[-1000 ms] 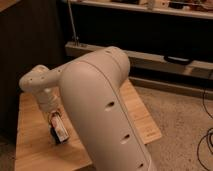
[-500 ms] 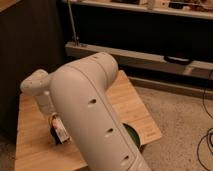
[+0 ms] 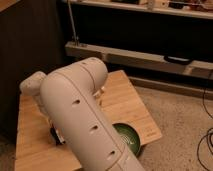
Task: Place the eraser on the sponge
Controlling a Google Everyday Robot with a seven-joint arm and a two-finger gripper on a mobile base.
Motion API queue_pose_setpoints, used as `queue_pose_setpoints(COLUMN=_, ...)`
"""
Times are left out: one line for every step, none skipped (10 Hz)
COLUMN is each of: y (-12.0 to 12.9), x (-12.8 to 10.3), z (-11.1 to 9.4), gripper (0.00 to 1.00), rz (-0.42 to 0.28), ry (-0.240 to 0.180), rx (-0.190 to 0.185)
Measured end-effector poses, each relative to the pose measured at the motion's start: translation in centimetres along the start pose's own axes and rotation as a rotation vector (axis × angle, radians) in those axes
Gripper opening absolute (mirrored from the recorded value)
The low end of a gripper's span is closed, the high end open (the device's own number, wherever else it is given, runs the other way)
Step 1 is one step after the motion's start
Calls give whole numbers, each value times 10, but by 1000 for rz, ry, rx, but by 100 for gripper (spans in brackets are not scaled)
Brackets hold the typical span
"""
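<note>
**Arm swings aside, bowl uncovered**

Arm [image 3: 80, 115]: the big link has leaned toward 7 o'clock since a second ago, and the elbow is lower and slightly left. Green bowl [image 3: 129, 141]: hidden at first, then a sliver, now much of its rim and inside shows at 5 o'clock. More bare table [image 3: 125, 95] shows at 3 o'clock. Gripper [image 3: 56, 136], at 8 o'clock under the arm, is a touch lower.
</note>
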Motion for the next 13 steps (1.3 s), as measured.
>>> queue_pose_setpoints(y=-3, x=0, z=4, gripper=35, rz=13, ry=25, rx=-7)
queue_pose_setpoints(y=-3, x=0, z=5, gripper=45, rz=20, ry=35, rx=-12)
queue_pose_setpoints(y=-5, x=1, z=5, gripper=56, rz=26, ry=41, rx=-16)
queue_pose_setpoints(y=-4, x=2, z=4, gripper=68, rz=30, ry=42, rx=-19)
queue_pose_setpoints(y=-3, x=3, z=2, gripper=75, rz=31, ry=40, rx=-22)
queue_pose_setpoints(y=-3, x=3, z=0, gripper=80, rz=31, ry=35, rx=-25)
queue_pose_setpoints(y=-2, x=4, z=-2, gripper=80, rz=29, ry=30, rx=-28)
queue_pose_setpoints(y=0, x=4, z=-4, gripper=80, rz=26, ry=23, rx=-33)
queue_pose_setpoints(y=1, x=4, z=-7, gripper=80, rz=25, ry=15, rx=-39)
queue_pose_setpoints(y=4, x=5, z=-12, gripper=80, rz=13, ry=2, rx=-51)
queue_pose_setpoints(y=6, x=6, z=-15, gripper=80, rz=4, ry=-6, rx=-55)
queue_pose_setpoints(y=10, x=6, z=-20, gripper=80, rz=-7, ry=-17, rx=-59)
queue_pose_setpoints(y=11, x=8, z=-24, gripper=80, rz=-21, ry=-34, rx=-69)
